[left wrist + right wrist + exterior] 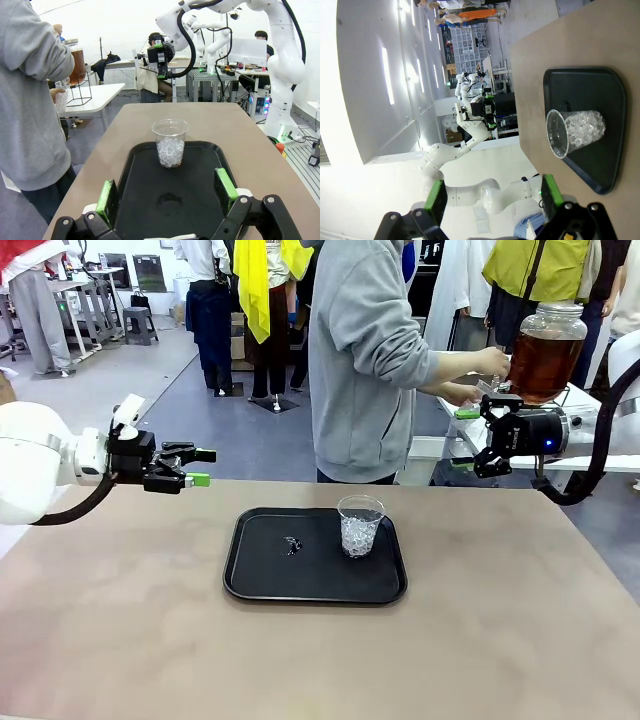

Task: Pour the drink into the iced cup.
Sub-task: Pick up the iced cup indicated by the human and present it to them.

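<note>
The iced cup (360, 525) is clear plastic, part-filled with white ice, and stands upright on the right half of a black tray (270, 575). The amber drink (545, 360) fills a big glass dispenser jar on a white side table behind the far right. A person in a grey hoodie has both hands (480, 375) at the jar's tap. My left gripper (197, 467) hovers open over the table's far left edge, pointing at the cup (170, 144). Over the right part of the table my right gripper (465, 438) is also open and empty, with the cup (575, 131) ahead of it.
A small wet speck (292, 545) lies on the tray left of the cup. The brown tabletop (130, 620) spreads wide around the tray. In the left wrist view the person holds another clear cup (61, 96) beside the jar (77, 64).
</note>
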`<action>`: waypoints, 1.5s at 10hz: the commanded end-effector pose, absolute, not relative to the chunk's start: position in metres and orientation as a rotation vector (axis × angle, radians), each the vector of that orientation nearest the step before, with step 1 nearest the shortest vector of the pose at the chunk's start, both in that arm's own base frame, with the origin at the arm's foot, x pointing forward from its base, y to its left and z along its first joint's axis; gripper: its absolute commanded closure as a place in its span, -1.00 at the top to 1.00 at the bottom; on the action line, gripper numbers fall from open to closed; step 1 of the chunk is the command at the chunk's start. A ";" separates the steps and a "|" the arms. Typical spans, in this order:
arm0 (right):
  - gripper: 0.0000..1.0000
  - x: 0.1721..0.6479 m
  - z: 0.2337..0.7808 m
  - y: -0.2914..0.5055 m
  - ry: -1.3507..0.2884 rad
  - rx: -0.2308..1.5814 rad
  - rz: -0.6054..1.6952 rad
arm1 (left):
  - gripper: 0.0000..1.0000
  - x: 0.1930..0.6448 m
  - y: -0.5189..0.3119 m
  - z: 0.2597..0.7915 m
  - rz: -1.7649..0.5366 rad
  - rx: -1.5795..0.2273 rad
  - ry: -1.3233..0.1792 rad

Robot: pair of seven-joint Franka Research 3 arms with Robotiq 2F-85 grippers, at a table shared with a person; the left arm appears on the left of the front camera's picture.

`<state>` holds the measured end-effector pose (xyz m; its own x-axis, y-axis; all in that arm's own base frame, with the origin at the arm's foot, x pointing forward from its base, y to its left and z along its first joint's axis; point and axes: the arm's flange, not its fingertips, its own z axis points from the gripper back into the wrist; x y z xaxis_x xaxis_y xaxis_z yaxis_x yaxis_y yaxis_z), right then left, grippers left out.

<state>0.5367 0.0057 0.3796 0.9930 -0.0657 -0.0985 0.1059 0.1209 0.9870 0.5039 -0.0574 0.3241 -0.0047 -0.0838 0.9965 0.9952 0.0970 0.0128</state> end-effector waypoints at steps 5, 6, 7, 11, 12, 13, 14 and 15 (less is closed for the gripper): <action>1.00 0.537 0.381 0.006 0.029 1.445 -0.122 | 1.00 0.504 -0.059 0.328 -1.178 -1.068 -1.189; 1.00 0.537 0.381 0.006 0.029 1.445 -0.122 | 1.00 0.504 -0.059 0.328 -1.178 -1.068 -1.189; 1.00 0.537 0.381 0.006 0.029 1.445 -0.122 | 1.00 0.504 -0.059 0.328 -1.178 -1.068 -1.189; 1.00 0.537 0.381 0.006 0.029 1.445 -0.122 | 1.00 0.504 -0.059 0.328 -1.178 -1.068 -1.189; 1.00 0.537 0.381 0.006 0.029 1.445 -0.122 | 1.00 0.504 -0.059 0.328 -1.178 -1.068 -1.189; 1.00 0.537 0.381 0.006 0.029 1.445 -0.122 | 1.00 0.504 -0.059 0.328 -1.178 -1.068 -1.189; 1.00 0.537 0.381 0.006 0.029 1.445 -0.122 | 1.00 0.504 -0.059 0.328 -1.178 -1.068 -1.189; 1.00 0.537 0.381 0.006 0.029 1.445 -0.122 | 1.00 0.504 -0.059 0.328 -1.178 -1.068 -1.189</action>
<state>0.5367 0.0057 0.3796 0.9930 -0.0657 -0.0985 0.1059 0.1209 0.9870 0.5039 -0.0574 0.3241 -0.0046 -0.0838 0.9965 0.9952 0.0970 0.0128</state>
